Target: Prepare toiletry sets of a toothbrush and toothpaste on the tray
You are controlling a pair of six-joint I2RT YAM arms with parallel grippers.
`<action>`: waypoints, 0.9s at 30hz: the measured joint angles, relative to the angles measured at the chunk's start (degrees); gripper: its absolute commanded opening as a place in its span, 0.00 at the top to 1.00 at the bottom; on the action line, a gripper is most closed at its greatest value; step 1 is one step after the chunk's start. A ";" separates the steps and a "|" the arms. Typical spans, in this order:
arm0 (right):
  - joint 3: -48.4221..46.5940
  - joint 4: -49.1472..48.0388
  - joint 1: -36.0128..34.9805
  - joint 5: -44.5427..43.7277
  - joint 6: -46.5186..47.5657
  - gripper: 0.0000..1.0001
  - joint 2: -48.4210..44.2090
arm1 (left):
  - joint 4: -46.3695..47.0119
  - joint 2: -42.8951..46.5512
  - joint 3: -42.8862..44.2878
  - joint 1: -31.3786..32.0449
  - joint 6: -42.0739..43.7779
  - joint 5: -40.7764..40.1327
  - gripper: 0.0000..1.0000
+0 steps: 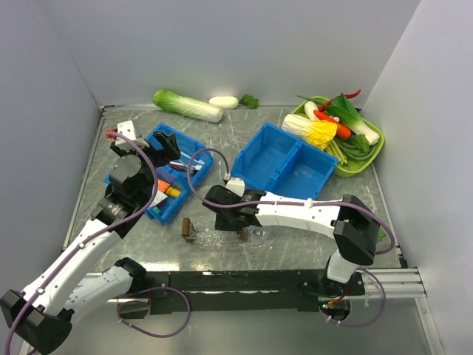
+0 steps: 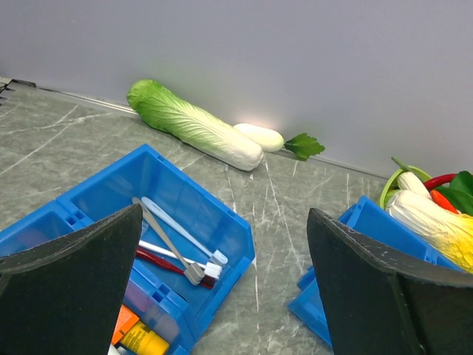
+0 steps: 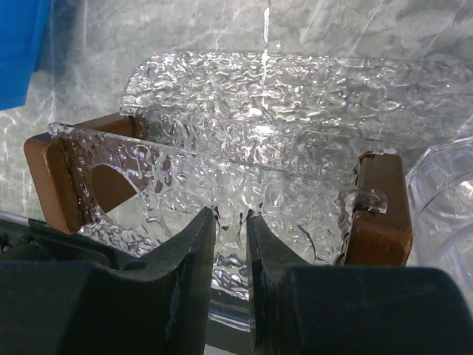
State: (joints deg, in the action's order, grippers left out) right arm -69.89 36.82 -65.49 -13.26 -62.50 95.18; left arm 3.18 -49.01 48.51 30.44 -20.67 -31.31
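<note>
1. I see the right gripper (image 3: 230, 216) clenched on the near wall of the tray (image 3: 295, 96). In the right wrist view the glassy wall stands in the narrow slot between the two fingers. The bumpy glass blurs everything behind it, so I cannot tell how deep the hold goes.

2. The tray sits on the counter (image 1: 295, 248) in front of the big bin (image 1: 284, 159), between the two arms. From above I can hardly make it out. Only its brown end pieces (image 3: 52, 177) mark it, and the right arm covers part of its right end.

3. Just beside the tray's right end is a clear round item (image 3: 447, 222). The frame edge cuts it off, and I cannot tell what it is.

4. The left gripper (image 2: 223, 218) is released, fingers wide apart, and hangs above the small bin (image 2: 111, 185).

5. The toothbrush (image 2: 181, 229) lies in one compartment of the small bin, alongside a grey brush (image 2: 166, 240), a white brush and a red brush (image 2: 174, 264). All four heads point to the same corner. The left finger hides the far end of the red handle.

6. The tubes (image 2: 137, 336) lie in the next compartment, mostly hidden by the left finger and the bottom edge. Only orange and yellow patches show. Their print is too small for me to read.
</note>
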 measured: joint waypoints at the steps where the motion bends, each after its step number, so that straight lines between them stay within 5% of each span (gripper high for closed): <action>1: 0.02 -0.09 0.02 0.00 0.02 1.00 0.00 | 0.00 -0.11 0.00 0.00 0.00 0.02 0.04; 27: 3.78 -4.22 1.27 0.90 1.07 1.00 0.52 | 0.00 -0.74 0.00 -0.04 -0.02 0.57 0.03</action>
State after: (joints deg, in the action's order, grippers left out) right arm -66.11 32.60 -64.23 -12.36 -61.43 95.70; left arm 3.18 -49.76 48.51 30.39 -20.69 -30.74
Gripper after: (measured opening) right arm 0.266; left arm 0.967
